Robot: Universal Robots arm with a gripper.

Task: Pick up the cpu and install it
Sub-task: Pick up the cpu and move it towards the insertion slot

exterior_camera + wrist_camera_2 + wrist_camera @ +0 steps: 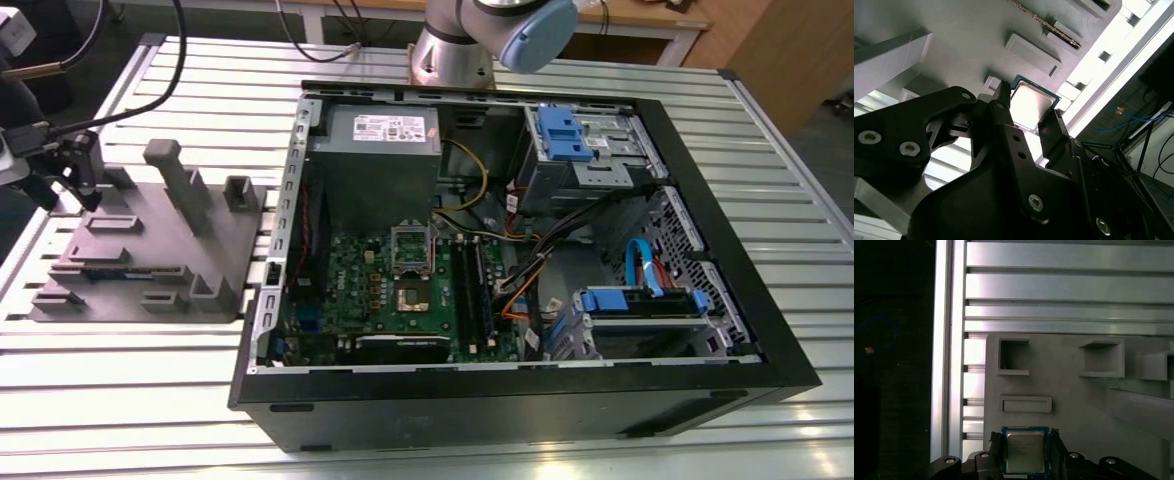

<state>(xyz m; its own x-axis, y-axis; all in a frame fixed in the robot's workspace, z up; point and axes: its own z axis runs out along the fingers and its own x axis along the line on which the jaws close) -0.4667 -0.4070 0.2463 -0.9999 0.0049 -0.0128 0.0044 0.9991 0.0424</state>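
The exterior view looks steeply down on the table [134, 400], computer case [534, 405] and grey holder [134, 250] from afar. Both wrist views hang close over that holder [964, 45] [1079, 405], sharing its chip [1029, 102] [1025, 452].

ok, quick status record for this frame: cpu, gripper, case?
cpu: held above the grey fixture, metal top up, in both wrist views
gripper: closed on the cpu, holding it
grey fixture: on the slatted metal table, to the exterior view's left of the pc case
pc case: side open, motherboard exposed
install: not yet done; cpu is outside the case
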